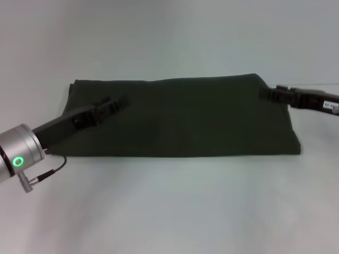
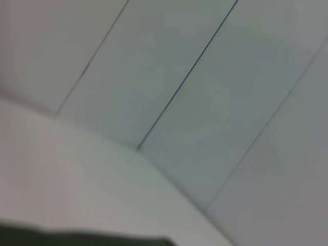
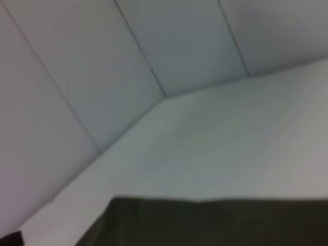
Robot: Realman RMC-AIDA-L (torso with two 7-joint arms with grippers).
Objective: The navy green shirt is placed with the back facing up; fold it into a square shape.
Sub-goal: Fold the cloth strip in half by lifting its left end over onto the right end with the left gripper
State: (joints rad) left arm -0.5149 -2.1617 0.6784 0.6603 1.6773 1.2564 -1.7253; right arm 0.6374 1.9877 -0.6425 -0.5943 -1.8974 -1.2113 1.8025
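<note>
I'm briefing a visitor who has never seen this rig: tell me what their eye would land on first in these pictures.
First, the dark olive-green soft shirt, folded into a long band across the middle of the pale white table. Next, the left gripper, black and slim, reaching over the band's left part, and the right gripper at its far right corner. A green ring light glows on the left arm's silver wrist.

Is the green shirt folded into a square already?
No, the navy green shirt lies on the table as a long, wide band, not a square.

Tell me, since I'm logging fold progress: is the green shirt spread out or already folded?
Partly folded: the navy green shirt lies as a long flat band, no sleeves showing, not yet square.
</note>
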